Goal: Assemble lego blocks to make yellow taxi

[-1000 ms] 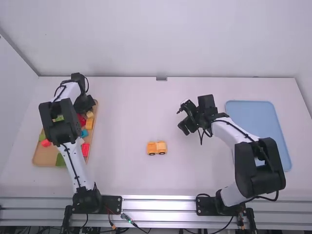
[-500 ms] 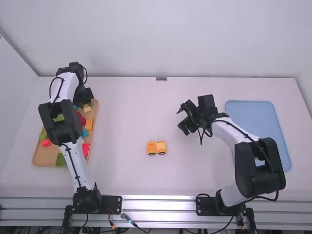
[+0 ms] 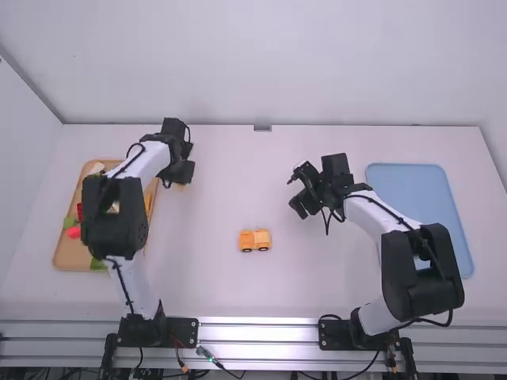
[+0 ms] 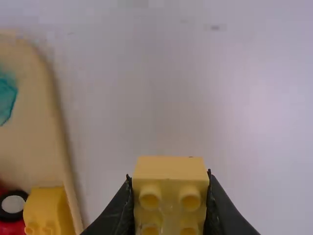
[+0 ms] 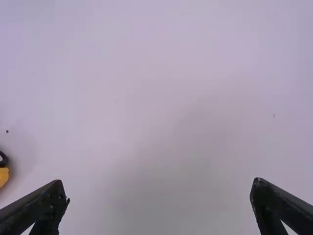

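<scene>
1. With left gripper point(image 4: 169, 177), pinching yellow block point(image 4: 171, 167) beside tray's point(image 3: 73, 257) right edge, towards its far corner; with right gripper point(image 5: 159, 182), parted and empty.
2. Could slip or twist from an uneven pinch; could topple part-built taxi point(image 3: 248, 240), midway along bench's point(image 3: 214, 206) near half, through misaligned pressing.
3. In left wrist view, revealing studs point(image 4: 149, 198); in high view, locating whole taxi.

Left end effector point(image 3: 179, 182) clamped, right end effector point(image 3: 297, 195) widely spread

Teal block point(image 4: 6, 100) blurred, cut off; wooden tray point(image 3: 70, 255) partly hidden.
</scene>
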